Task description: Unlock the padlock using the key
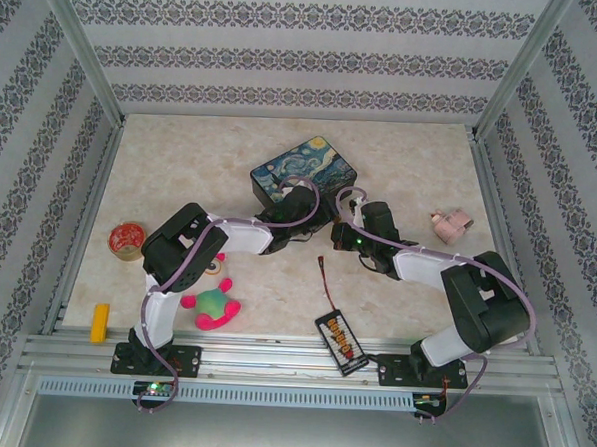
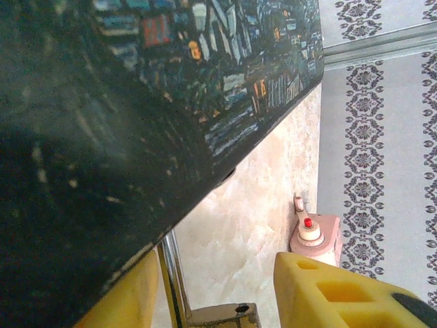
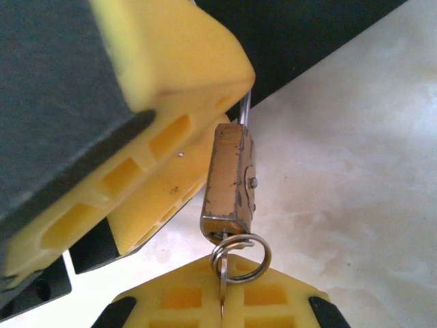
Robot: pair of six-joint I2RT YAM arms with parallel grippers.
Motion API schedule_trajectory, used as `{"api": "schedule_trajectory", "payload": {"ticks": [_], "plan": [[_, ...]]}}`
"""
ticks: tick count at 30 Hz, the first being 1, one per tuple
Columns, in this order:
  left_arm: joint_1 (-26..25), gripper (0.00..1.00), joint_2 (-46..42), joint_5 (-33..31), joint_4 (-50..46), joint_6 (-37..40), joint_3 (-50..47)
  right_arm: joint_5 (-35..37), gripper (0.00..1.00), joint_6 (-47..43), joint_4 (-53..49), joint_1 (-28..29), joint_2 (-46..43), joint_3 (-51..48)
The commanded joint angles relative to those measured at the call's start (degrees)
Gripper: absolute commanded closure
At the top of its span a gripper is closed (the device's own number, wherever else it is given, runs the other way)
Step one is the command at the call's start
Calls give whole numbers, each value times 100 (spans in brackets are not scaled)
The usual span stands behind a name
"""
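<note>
Two yellow pads of the right pincer (image 3: 222,304), at the bottom edge of its wrist view, are pressed together on the key (image 3: 223,287), which runs up through its wire ring (image 3: 240,258) into the lower end of the brass padlock (image 3: 229,179) at mid-frame. The left pincer (image 2: 215,273) stands parted around that lock at the bottom of its own view, one finger (image 2: 328,294) just clear of it. Above them the dark painted tin box (image 2: 136,102) spreads across the upper left, with the pale marbled desk (image 2: 252,205) and a pink object (image 2: 315,236) at lower right.
</note>
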Motion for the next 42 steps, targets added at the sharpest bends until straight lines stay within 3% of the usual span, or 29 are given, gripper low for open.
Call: {"api": "schedule_trajectory", "payload": {"ticks": [1,11,21,27,42], "plan": [[36,49,15,-125,-141,47,-96,-78,100,128,262,-39,160,168],[34,34,-102,-181,-179,72,-255,-137,100,327,438,-100,429,89],[36,33,-136,-191,-221,136,-211,-322,100,477,516,-203,681,246],[36,0,-324,-248,-447,382,-209,-446,100,616,596,-266,852,318],[-34,1,-1063,-425,-980,1036,-409,-438,99,841,618,-329,878,213]]}}
